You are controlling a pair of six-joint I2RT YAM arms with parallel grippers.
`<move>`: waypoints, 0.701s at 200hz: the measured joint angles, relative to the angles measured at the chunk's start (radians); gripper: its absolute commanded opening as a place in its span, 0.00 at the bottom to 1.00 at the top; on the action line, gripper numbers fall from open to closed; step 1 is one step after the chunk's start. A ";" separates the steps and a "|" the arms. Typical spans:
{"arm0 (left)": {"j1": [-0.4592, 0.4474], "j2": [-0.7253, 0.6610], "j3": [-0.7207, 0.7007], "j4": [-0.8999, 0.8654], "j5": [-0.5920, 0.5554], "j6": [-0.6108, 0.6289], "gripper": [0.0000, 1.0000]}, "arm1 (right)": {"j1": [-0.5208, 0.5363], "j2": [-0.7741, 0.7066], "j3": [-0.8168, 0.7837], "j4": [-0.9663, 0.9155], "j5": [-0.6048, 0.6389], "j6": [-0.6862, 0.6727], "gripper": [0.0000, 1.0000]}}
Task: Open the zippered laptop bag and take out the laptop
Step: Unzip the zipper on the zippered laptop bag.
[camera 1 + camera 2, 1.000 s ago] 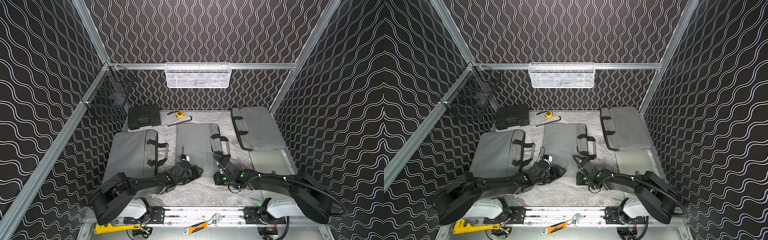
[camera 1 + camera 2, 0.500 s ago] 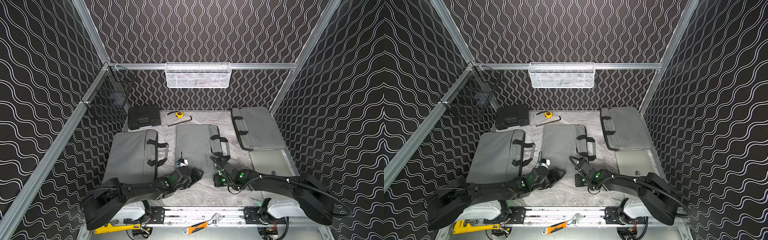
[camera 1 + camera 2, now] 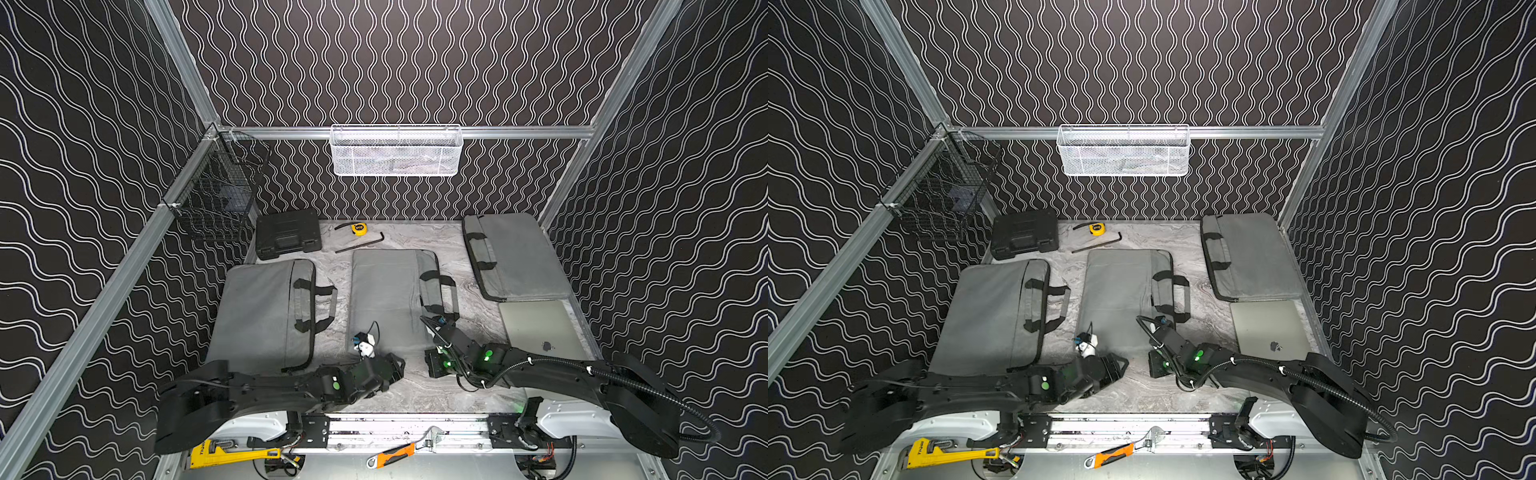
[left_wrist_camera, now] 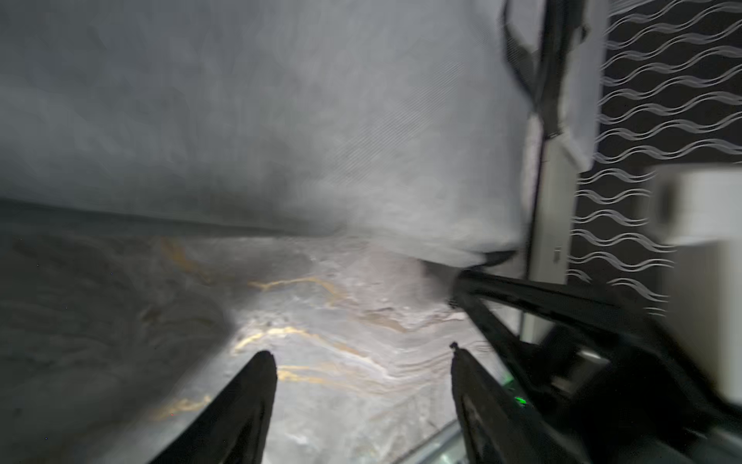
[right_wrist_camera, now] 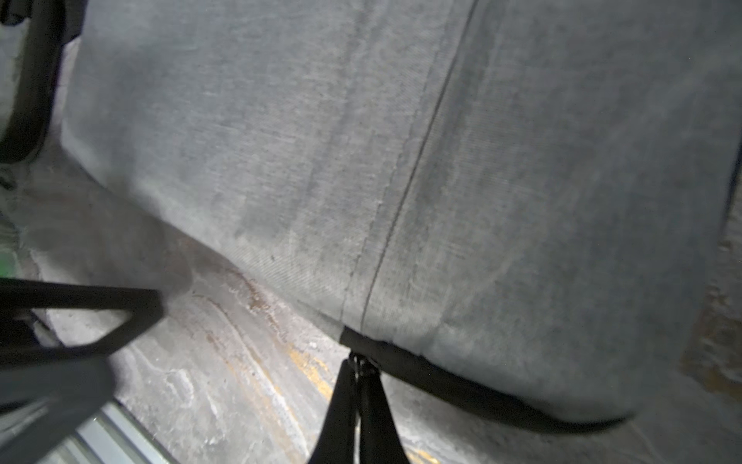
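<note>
- The middle laptop bag [image 3: 386,299] lies flat on the table [image 3: 415,395] between two other grey bags, with its handles on the robot's right. It lies in the same place as a second ago.
- The right tool [image 5: 357,367] is at the bag's near right corner, its fingers pressed together on the zipper pull [image 5: 363,361]. A black zipper strip runs from there along the bag's edge.
- Since a second ago the right tool has risen a little, with its grip unchanged.
- The left tool [image 4: 361,353] stands open with nothing between its fingers, over bare table just in front of the bag's near edge.
- A second ago the left arm had its elbow raised and its tool closer to the bag. The arm now lies lower and stretched out, and the left tool [image 3: 395,368] has come nearer to the base.
- In the left wrist view, which is blurred, the right tool shows as a dark shape close beside the left one, the two apart.
- A silver laptop [image 3: 540,328] lies bare on the table by the right wall, just in front of the far right bag [image 3: 515,257].
- Whether the middle bag holds a laptop cannot be told.
</note>
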State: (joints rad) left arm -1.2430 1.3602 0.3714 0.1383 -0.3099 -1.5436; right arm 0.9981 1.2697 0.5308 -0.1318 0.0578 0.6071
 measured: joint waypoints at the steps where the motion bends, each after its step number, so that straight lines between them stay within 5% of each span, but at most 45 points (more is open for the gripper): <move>1: -0.001 0.005 -0.002 0.006 -0.001 -0.003 0.72 | 0.001 0.000 0.000 0.000 0.000 -0.002 0.00; 125: -0.007 0.497 -0.085 0.924 -0.067 -0.235 0.71 | 0.053 0.028 0.034 -0.010 0.051 -0.050 0.00; 140: -0.004 0.530 -0.084 0.974 -0.068 -0.250 0.64 | 0.054 0.028 0.034 -0.009 0.052 -0.051 0.00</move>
State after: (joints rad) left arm -1.2469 1.8900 0.2874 1.1126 -0.3779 -1.7935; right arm 1.0519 1.2976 0.5644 -0.1406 0.1097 0.5564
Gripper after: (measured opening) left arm 0.696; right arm 0.050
